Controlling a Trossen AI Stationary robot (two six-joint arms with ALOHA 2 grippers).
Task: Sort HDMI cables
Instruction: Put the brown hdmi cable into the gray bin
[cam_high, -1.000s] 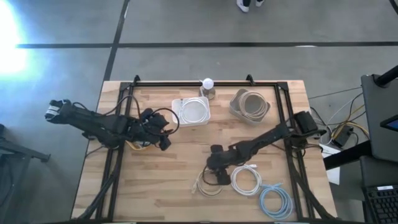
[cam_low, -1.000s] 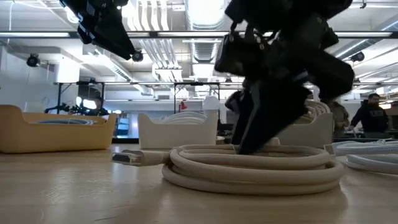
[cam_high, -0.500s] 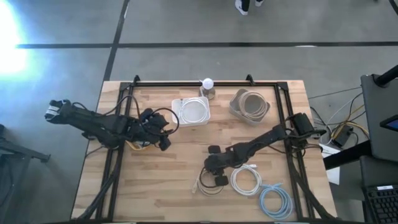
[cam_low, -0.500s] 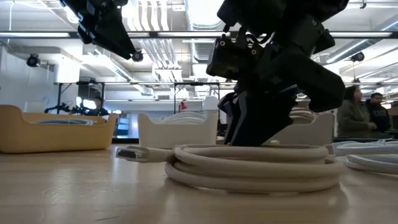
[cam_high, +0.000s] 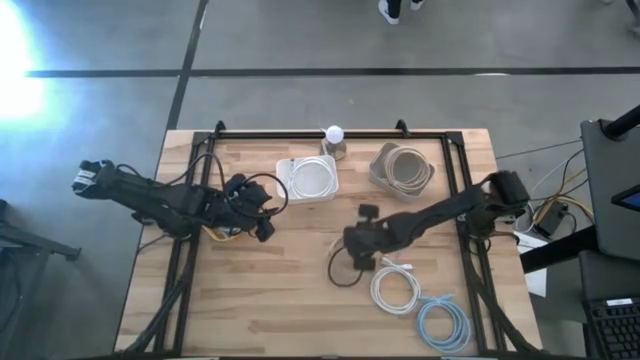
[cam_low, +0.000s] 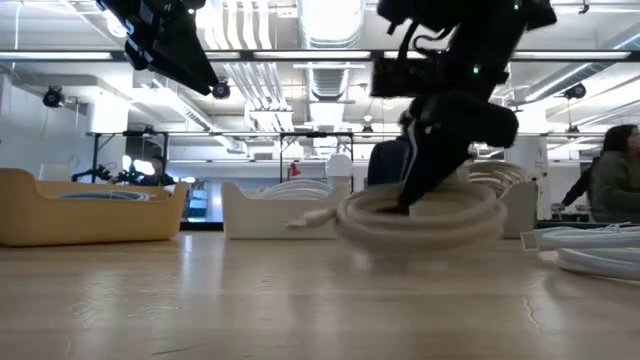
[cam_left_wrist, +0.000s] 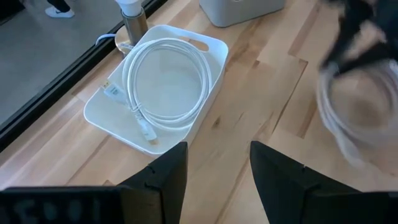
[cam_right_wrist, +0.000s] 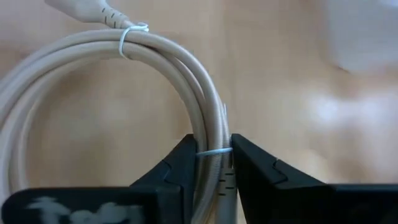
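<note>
The right hand (cam_right_wrist: 210, 163) is clamped on a beige cable coil (cam_right_wrist: 93, 99), the strands pinched between its fingers, the coil hanging clear above the surface (cam_low: 200, 300). Just beside the hand lie a white coil (cam_high: 396, 291) and a light blue coil (cam_high: 443, 324). Beyond it sit a white tray (cam_high: 307, 179) and a beige tray (cam_high: 401, 167) holding coils. Well apart, the left hand (cam_high: 262, 214) hovers with fingers spread.

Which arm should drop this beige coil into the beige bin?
The right. The right gripper is shut on the beige coil, lifted off the table, nearer the beige bin. The left gripper waits, open, at the left.
</note>
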